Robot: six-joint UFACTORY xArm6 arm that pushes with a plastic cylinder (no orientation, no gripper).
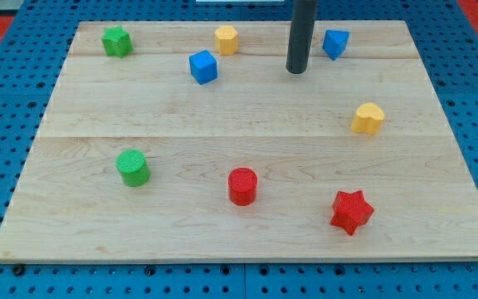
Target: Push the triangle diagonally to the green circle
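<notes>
My tip (296, 71) rests on the wooden surface (247, 141) just to the view's left of the blue triangle (334, 42), a small gap between them.

Taking the blue triangle as landmark: it lies near the surface's top edge; a blue cube (203, 66) and a yellow hexagon (226, 39) sit further to its left, a green star (117, 40) far left, a yellow heart (368, 118) below and slightly right. The green circle (133, 167) stands well apart, diagonally down-left; a red circle (242, 186) and red star (351, 211) lie toward the bottom. There is no hand (only a dark rod), so nothing opens, closes or grips.
</notes>
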